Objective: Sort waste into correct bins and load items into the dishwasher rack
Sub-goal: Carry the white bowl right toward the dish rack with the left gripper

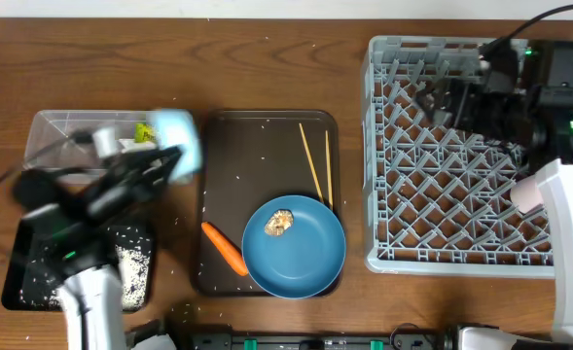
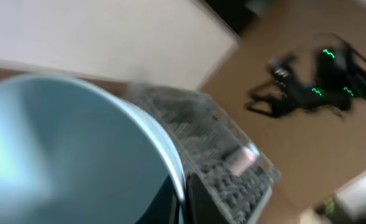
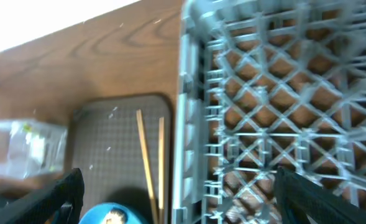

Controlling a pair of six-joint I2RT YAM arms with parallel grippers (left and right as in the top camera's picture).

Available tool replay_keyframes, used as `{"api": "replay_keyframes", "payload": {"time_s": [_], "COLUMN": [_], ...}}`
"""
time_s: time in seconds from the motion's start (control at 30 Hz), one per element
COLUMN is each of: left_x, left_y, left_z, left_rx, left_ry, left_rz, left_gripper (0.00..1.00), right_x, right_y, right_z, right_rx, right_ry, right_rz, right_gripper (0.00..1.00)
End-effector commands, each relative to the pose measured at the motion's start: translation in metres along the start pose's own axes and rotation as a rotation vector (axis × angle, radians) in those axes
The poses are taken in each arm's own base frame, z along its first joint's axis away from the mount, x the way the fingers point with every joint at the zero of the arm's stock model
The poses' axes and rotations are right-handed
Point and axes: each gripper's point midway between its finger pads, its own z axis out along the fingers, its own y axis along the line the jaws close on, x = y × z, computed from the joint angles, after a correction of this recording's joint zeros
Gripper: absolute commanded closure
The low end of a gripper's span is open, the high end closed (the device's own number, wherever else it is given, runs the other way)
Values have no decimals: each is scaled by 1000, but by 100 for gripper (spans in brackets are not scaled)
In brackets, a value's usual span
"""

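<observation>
My left gripper (image 1: 166, 160) is shut on the rim of the light blue bowl (image 1: 176, 136), held tipped over the right end of the clear tub (image 1: 72, 131). The bowl (image 2: 64, 149) fills the left wrist view, its rim pinched at my left gripper (image 2: 186, 199). A blue plate (image 1: 301, 255) carrying a brown food lump (image 1: 281, 223) sits beside the carrot (image 1: 225, 249) and the chopsticks (image 1: 315, 163). My right gripper (image 1: 442, 97) hangs open and empty over the grey rack (image 1: 442, 204); the right wrist view has the right gripper (image 3: 183, 199) above the rack's left wall (image 3: 192, 124) and the chopsticks (image 3: 146, 162).
A dark brown serving tray (image 1: 228, 146) holds the plate, carrot and chopsticks. The black tray (image 1: 33, 282) at front left has white rice in it. A yellow-green wrapper (image 1: 142, 131) lies in the tub. A pink cup (image 1: 526, 192) lies in the rack. Rice grains dot the table.
</observation>
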Motion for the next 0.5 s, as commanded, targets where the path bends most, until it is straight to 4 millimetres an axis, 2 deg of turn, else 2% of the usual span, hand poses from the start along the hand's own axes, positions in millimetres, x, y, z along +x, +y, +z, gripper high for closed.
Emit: {"api": "replay_keyframes", "payload": {"time_s": [0.0, 0.07, 0.17, 0.23, 0.33, 0.47], "left_x": [-7, 3, 32, 54, 83, 105], "left_y": [-25, -50, -84, -99, -106, -114], "left_z": [59, 96, 146, 173, 206, 233], "left_rx": [51, 137, 248, 292, 294, 299], "left_ry": [-58, -58, -25, -13, -38, -134], "left_rz": [-106, -76, -78, -90, -118, -158], "left_gripper": [94, 94, 94, 94, 94, 94], "right_x": [-15, -20, -22, -18, -14, -12], "right_y": [-32, -53, -76, -85, -92, -93], "right_z": [-11, -19, -29, -33, -35, -35], "right_rx": [68, 108, 142, 160, 174, 179], "right_ry": [-57, -85, -101, -94, -82, -73], "right_rz": [117, 184, 246, 274, 296, 298], "right_gripper": [9, 8, 7, 8, 7, 7]}}
